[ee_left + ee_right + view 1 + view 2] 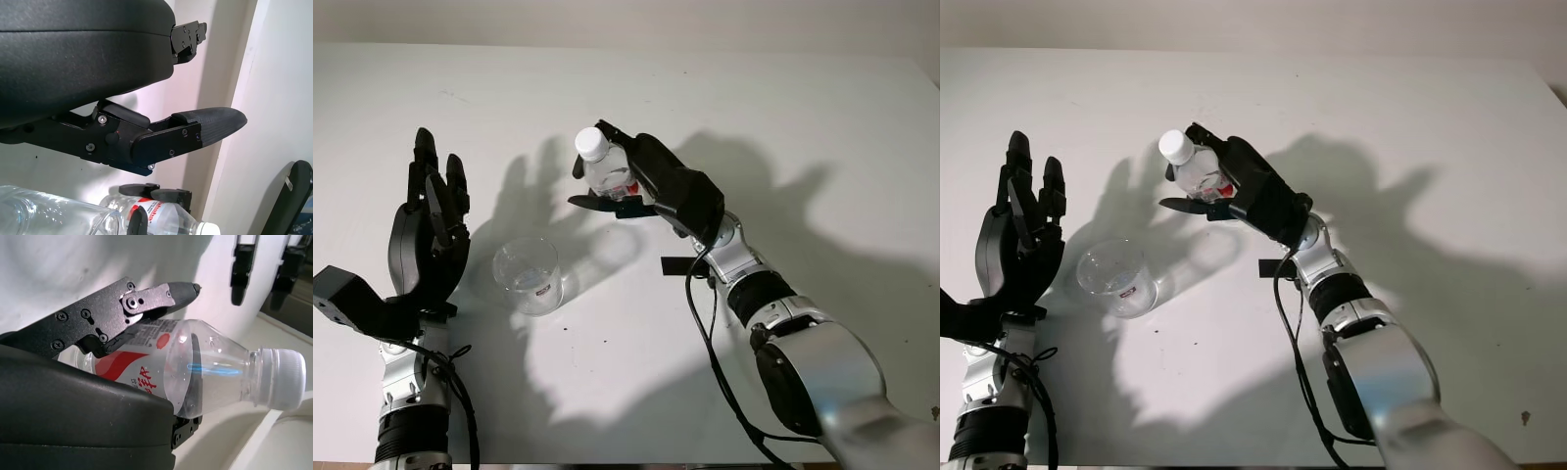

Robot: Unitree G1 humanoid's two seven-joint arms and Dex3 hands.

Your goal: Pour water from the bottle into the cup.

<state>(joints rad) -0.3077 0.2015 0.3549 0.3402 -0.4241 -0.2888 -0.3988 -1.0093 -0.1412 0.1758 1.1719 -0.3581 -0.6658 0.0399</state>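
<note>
Two hands are above the white table (783, 108). The right hand (651, 181) grasps the clear bottle (605, 174) near the middle, its white cap (591, 143) on and pointing toward 11 o'clock; the right wrist view adds the red label (128, 367) under the fingers (161, 296). At 8 o'clock from it stands the glass cup (530, 275). The left hand (429, 230), at 9 o'clock, is released, holding nothing.

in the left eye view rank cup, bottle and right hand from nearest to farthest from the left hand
1. cup: on the table just beside the open, raised left hand, toward the middle.
2. bottle: farther across, held above the table, white cap on.
3. right hand: wrapped around the bottle, its bulk on the bottle's far side.
</note>
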